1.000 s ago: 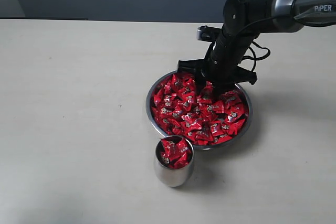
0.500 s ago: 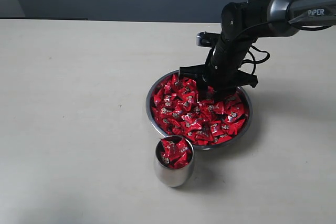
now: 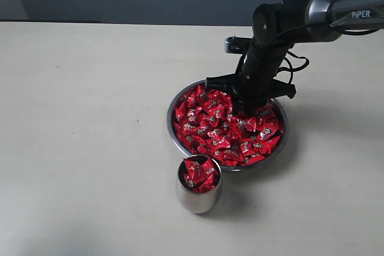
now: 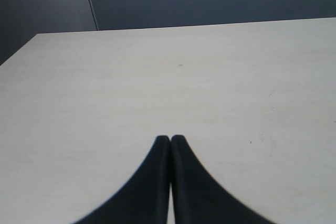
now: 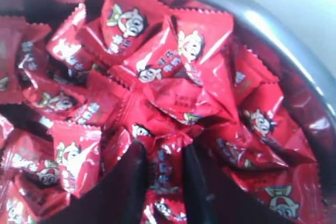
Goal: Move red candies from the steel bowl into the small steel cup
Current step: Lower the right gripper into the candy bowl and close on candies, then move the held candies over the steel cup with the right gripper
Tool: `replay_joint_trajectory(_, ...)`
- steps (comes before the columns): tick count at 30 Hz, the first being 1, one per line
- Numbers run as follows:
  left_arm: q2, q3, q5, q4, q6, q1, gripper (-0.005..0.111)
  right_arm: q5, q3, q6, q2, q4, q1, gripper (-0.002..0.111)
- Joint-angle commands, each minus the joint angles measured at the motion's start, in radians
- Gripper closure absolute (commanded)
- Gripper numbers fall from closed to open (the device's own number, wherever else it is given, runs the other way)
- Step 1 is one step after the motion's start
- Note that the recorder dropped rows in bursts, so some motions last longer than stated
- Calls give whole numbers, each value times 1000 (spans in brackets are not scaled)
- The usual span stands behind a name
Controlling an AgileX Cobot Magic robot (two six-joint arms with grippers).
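The steel bowl (image 3: 172,130) sits right of centre, heaped with red candies (image 3: 222,130). My right gripper (image 3: 241,108) reaches down into the far side of the heap. In the right wrist view its two dark fingers stand close together, and the right gripper (image 5: 164,148) is shut on one red candy (image 5: 165,167), with the bowl's rim (image 5: 273,24) just beyond. The small steel cup (image 3: 198,199) stands in front of the bowl with several red candies (image 3: 199,174) in it. My left gripper (image 4: 170,139) is shut on nothing over bare table and does not show in the exterior view.
The pale tabletop (image 3: 84,118) stretches wide to the left of the bowl and cup. A dark wall runs behind the table's far edge (image 3: 120,23). The right arm (image 3: 324,10) comes in from the upper right.
Over the last second my right wrist has lowered slightly and shifted a little sideways. Bowl, cup and candies in the cup have not moved.
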Motion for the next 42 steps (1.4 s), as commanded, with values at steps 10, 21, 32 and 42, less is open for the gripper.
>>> replay_joint_trajectory(10, -5, 5, -8, 2, -1, -7, 106, 75, -44, -28, -136, -117, -5, 109)
replay_joint_trajectory(21, -5, 5, -8, 2, -1, -7, 106, -117, 216, 23, -430, -193, -5, 109)
replay_joint_trajectory(32, -5, 5, -8, 2, -1, -7, 106, -200, 510, -76, -681, -57, -3, 109)
replay_joint_trajectory(42, -5, 5, -8, 2, -1, -7, 106, -190, 537, -659, -648, 568, 75, 109)
